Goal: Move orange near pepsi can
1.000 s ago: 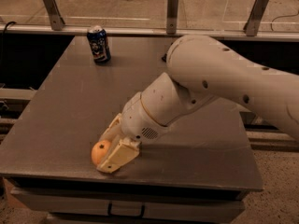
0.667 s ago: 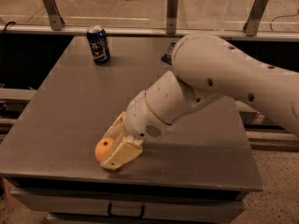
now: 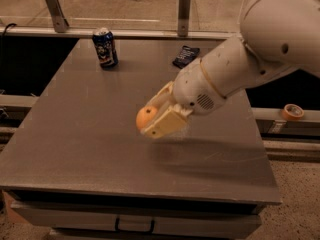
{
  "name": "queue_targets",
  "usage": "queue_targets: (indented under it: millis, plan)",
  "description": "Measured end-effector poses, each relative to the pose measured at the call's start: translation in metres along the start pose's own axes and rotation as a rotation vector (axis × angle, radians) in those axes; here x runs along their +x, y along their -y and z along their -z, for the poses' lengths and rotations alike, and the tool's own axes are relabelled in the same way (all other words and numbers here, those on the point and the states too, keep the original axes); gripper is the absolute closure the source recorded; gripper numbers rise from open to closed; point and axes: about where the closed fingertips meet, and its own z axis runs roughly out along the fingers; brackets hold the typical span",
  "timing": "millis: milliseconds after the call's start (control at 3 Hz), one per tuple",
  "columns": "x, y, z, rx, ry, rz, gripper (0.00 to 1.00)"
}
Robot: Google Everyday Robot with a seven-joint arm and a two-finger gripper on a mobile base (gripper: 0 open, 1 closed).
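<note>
The gripper [image 3: 153,121], clamped around the orange [image 3: 146,117], has lifted it above mid-table [image 3: 75,134] since 1 s ago, so carrying toward the pepsi can [image 3: 105,47] at 11 o'clock has begun.

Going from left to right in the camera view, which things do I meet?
First the pepsi can → orange, held by the gripper over the table middle → dark packet → tape roll.
</note>
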Motion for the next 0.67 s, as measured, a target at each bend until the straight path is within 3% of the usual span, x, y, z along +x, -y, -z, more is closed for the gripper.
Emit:
queue_targets:
  millis: [667]
  plan:
    - [-0.0112, 0.0057, 0.0092, 0.024, 0.008, 0.020, 1.00]
